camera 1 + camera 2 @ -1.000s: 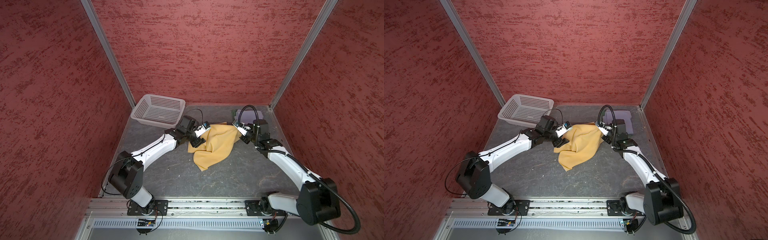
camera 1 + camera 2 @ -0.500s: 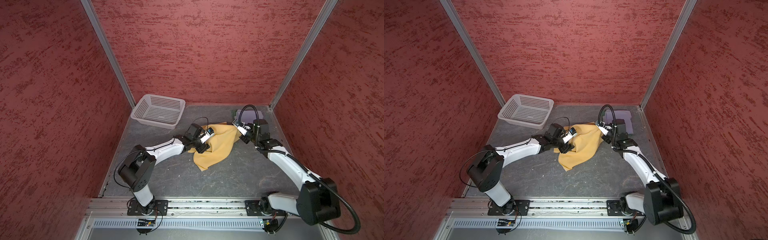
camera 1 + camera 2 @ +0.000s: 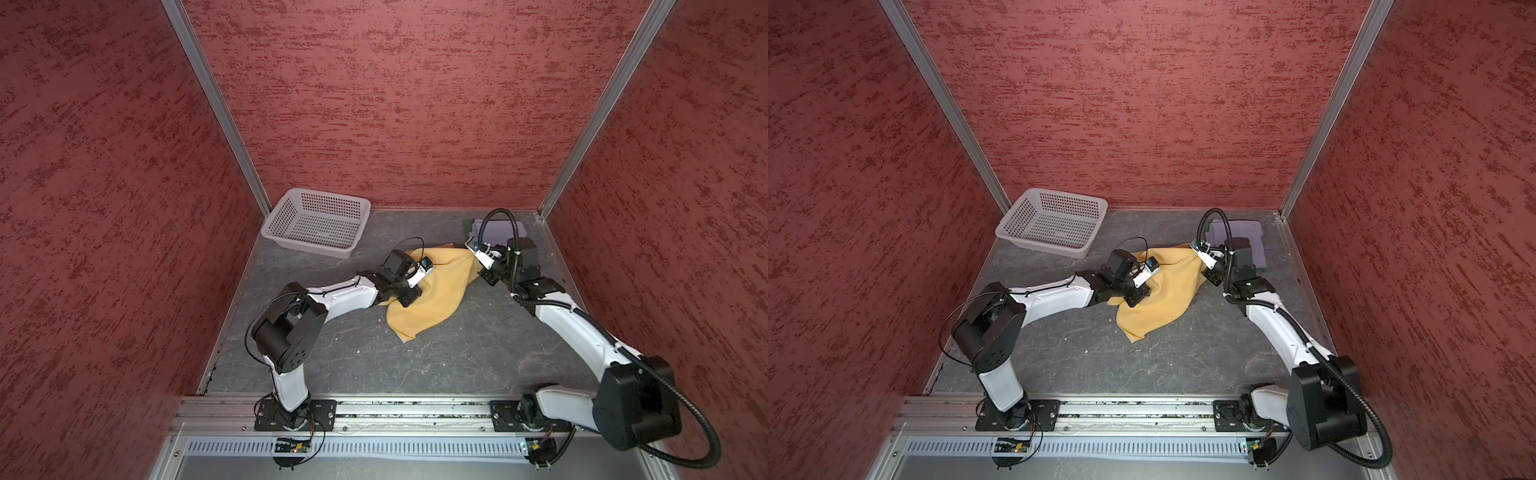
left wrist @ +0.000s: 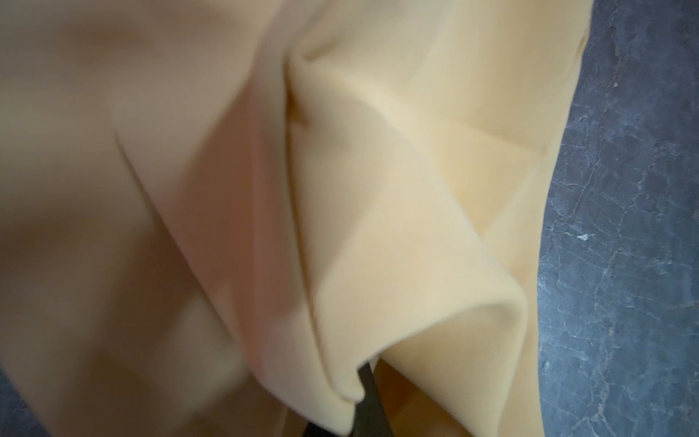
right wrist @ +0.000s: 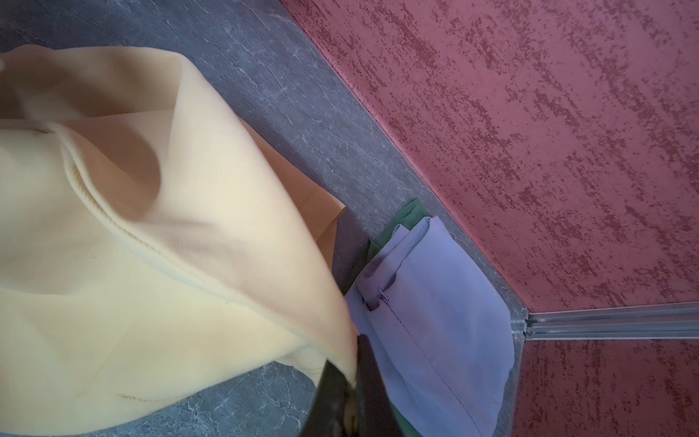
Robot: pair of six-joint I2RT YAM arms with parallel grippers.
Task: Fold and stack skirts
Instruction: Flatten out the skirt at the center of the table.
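Observation:
The mustard yellow skirt (image 3: 434, 297) (image 3: 1163, 301) lies crumpled mid-table, stretched between both arms. My left gripper (image 3: 409, 296) (image 3: 1136, 297) is shut on a fold at its left side; in the left wrist view the skirt (image 4: 378, 189) fills the picture and bunches over the gripper (image 4: 363, 393). My right gripper (image 3: 478, 270) (image 3: 1205, 276) is shut on the skirt's far right corner, seen pinched in the right wrist view (image 5: 353, 372). The folded lavender-grey skirt (image 3: 496, 230) (image 5: 435, 302) lies on the dark green skirt (image 5: 410, 215) in the back right corner.
A white perforated basket (image 3: 286, 216) (image 3: 1021, 208) stands at the back left against the wall. Red walls close in on three sides, and metal posts (image 5: 605, 321) mark the corners. The right arm's cable loops over the stacked skirts.
My left gripper moved right onto the yellow skirt and shut on a fold of it, its elbow drawing in. The right gripper kept its hold and place.

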